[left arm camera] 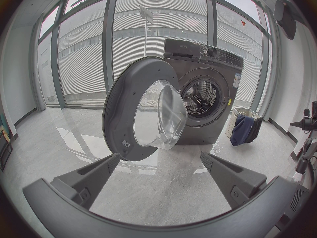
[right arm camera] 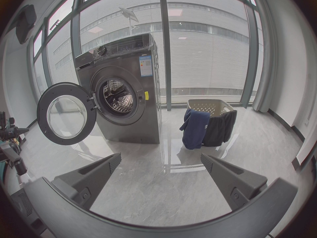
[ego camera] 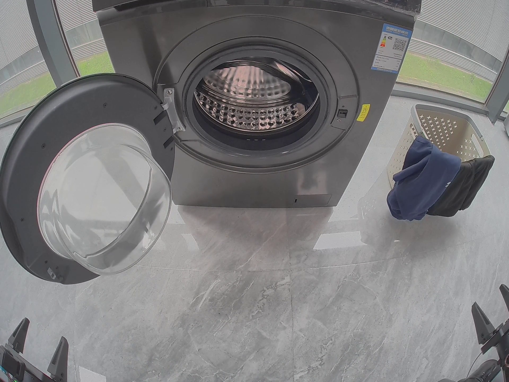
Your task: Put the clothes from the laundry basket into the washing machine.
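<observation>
Standing open, door (ego camera: 87,179); windows (ego camera: 456,33) behind washing machine (ego camera: 138,49).

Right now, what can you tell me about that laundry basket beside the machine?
The laundry basket is pale cream, plastic-looking, with a rounded rim and walls pierced by rows of small holes. It stands upright on the grey floor, to the right of the washing machine and apart from it. A blue garment and a black garment hang side by side over its near rim, dangling outside. Its bottom is hidden.
</observation>
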Motion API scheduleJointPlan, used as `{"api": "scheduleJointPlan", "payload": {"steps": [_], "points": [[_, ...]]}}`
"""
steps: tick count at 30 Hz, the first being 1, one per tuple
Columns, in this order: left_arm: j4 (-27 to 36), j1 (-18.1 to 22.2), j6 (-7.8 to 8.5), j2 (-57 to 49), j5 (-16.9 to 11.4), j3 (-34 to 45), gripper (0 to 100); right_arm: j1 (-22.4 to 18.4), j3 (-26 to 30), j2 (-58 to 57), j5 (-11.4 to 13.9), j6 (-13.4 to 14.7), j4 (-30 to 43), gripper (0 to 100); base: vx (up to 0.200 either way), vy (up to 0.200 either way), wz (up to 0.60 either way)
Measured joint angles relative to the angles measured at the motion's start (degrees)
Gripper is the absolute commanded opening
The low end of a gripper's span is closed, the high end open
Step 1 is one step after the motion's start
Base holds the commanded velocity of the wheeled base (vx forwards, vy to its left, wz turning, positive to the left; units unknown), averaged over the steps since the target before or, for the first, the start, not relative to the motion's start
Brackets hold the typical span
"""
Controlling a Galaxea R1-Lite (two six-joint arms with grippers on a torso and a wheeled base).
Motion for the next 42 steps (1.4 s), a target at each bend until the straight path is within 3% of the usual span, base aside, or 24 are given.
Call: {"api": "scheduleJointPlan", "payload": {"steps": [8, 16, 25, 37, 42], "points": [[0.00, 0.00, 0.00, 0.00, 0.02, 0.00, 100, -2.24, 0.00, -7.61, 0.41, -0.13, 7.02, 100, 0.000, 0.000, 0.00], [0.00, 0.00, 0.02, 0.00, 0.05, 0.00, 100, -6.35, -0.02, -12.35, 3.78, -0.55, 8.58, 100, 0.000, 0.000, 0.00], [-0.02, 0.00, 0.00, 0.00, 0.02, 0.00, 100, -7.08, -0.02, -13.84, 2.68, -1.12, 12.03, 100, 0.000, 0.000, 0.00], [-0.02, 0.00, 0.07, 0.00, 0.07, 0.00, 100, -7.02, -0.02, -14.06, 3.24, -1.37, 12.08, 100, 0.000, 0.000, 0.00], [-0.02, -0.02, 0.07, -0.02, 0.07, 0.00, 100, -6.97, -0.02, -14.06, 3.32, -1.37, 12.08, 100, 0.000, -0.200, 0.00]]}}
